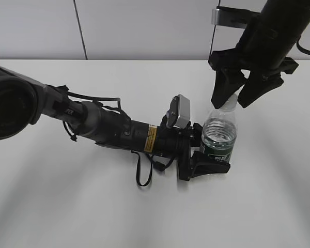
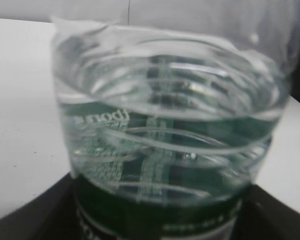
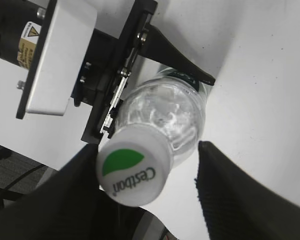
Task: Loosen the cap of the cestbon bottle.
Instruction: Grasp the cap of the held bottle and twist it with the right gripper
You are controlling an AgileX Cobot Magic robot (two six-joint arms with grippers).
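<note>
Exterior view: left gripper (image 1: 209, 155) clamps the cestbon bottle (image 1: 219, 135) mid-counter; right gripper (image 3: 149, 187), open, straddles the cap (image 3: 132, 172), not yet gripped or loosened.

The cap (image 3: 133, 165) is showing the word "Cestbon" in dark letters, sitting just under a green leaf shape on its white top. In the left wrist view, the bottle (image 2: 170, 145) is showing white letters on its green label (image 2: 155, 220), seen backwards through the water, and only something like "bon" is coming through. More white print is sitting lower on that label, too blurry to read. Left of the bottle, a yellow warning sticker (image 1: 151, 138) is sitting on the left arm (image 1: 119, 132); its print is too small to read.
</note>
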